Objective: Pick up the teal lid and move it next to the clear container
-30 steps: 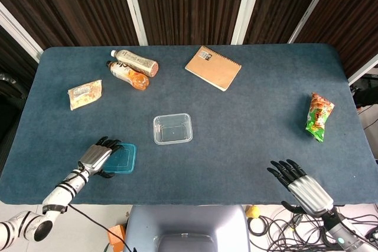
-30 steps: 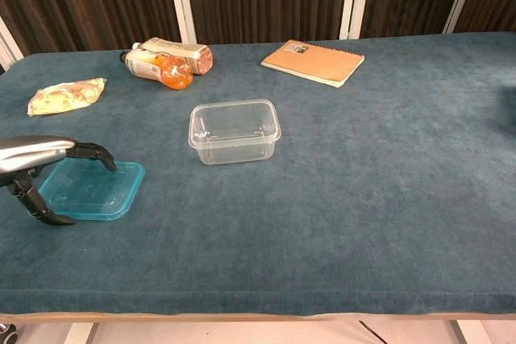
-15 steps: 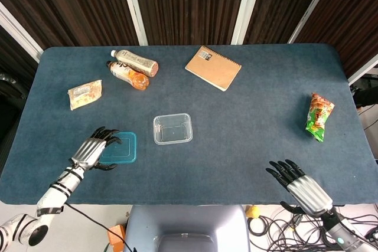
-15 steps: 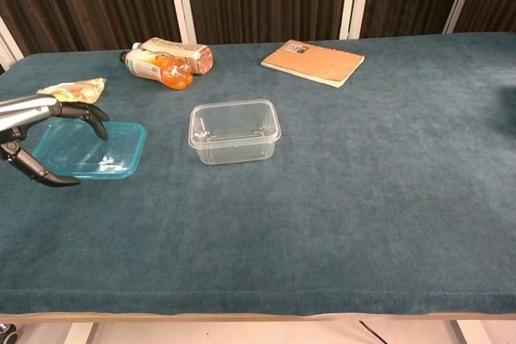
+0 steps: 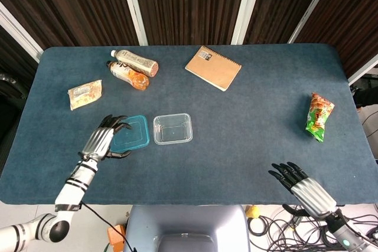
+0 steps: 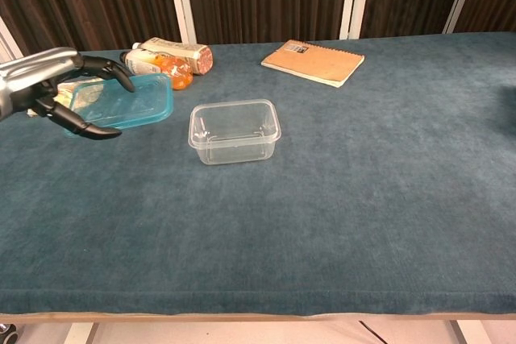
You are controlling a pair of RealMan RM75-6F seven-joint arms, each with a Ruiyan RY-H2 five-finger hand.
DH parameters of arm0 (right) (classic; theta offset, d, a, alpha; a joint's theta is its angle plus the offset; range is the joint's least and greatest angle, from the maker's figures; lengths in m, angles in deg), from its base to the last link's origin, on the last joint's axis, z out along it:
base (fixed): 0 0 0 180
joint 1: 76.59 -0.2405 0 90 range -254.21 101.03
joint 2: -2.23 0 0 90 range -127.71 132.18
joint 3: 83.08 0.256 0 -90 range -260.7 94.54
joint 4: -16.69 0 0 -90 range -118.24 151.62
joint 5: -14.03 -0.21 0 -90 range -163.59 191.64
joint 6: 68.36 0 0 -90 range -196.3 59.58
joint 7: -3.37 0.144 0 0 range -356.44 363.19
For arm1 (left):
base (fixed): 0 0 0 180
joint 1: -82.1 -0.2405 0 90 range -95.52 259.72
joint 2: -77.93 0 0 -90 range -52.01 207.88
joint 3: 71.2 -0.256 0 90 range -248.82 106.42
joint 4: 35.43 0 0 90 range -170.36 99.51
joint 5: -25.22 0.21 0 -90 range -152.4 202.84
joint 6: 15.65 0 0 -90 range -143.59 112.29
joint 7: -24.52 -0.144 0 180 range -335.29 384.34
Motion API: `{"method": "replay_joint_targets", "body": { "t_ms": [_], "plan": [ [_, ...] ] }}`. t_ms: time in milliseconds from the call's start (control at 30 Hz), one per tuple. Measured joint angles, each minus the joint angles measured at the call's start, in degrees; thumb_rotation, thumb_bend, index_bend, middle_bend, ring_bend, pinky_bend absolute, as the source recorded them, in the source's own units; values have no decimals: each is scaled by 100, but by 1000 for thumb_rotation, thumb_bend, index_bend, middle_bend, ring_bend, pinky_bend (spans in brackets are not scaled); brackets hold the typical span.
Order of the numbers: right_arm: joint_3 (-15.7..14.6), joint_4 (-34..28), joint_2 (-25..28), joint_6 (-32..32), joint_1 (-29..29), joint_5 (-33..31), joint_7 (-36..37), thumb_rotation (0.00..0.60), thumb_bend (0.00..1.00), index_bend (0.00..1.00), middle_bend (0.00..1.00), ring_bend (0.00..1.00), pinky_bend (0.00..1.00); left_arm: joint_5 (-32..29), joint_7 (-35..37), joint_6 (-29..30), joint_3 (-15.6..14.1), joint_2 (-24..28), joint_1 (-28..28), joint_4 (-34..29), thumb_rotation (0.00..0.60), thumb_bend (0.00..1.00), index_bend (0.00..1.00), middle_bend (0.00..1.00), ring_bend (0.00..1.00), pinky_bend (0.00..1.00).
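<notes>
My left hand (image 5: 105,140) (image 6: 56,86) grips the teal lid (image 5: 132,133) (image 6: 129,102) by its left edge and holds it lifted above the table, just left of the clear container (image 5: 172,128) (image 6: 235,130). The lid hangs roughly level, and a small gap separates it from the container. My right hand (image 5: 301,186) hovers near the table's front right corner, fingers spread, holding nothing; the chest view does not show it.
Two bottles (image 5: 133,69) (image 6: 165,58) lie at the back left, with a yellow snack bag (image 5: 85,94) to their left. A brown notebook (image 5: 213,67) (image 6: 313,62) sits at the back centre. A green and orange snack bag (image 5: 319,116) lies at the right.
My left hand has lifted the teal lid off the table and carried it up and to the right, close beside the clear container. The right hand has barely moved.
</notes>
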Motion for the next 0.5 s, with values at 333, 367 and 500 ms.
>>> {"method": "replay_joint_targets", "body": {
  "t_ms": [333, 367, 500],
  "plan": [
    [-79, 281, -65, -26, -109, 95, 656, 600, 202, 0, 0, 0, 0, -1162, -1272, -1, 683, -1368, 878, 255, 600, 246, 363, 994, 671, 0],
    [-85, 303, -63, -21, -121, 93, 720, 600, 202, 0, 0, 0, 0, -1209, -1322, -13, 734, -1459, 961, 353, 600, 246, 363, 994, 671, 0],
    [-98, 404, -43, -7, -182, 65, 1003, 600, 202, 0, 0, 0, 0, -1384, -1464, -87, 930, -1830, 1271, 833, 600, 246, 362, 995, 671, 0]
  ]
}}
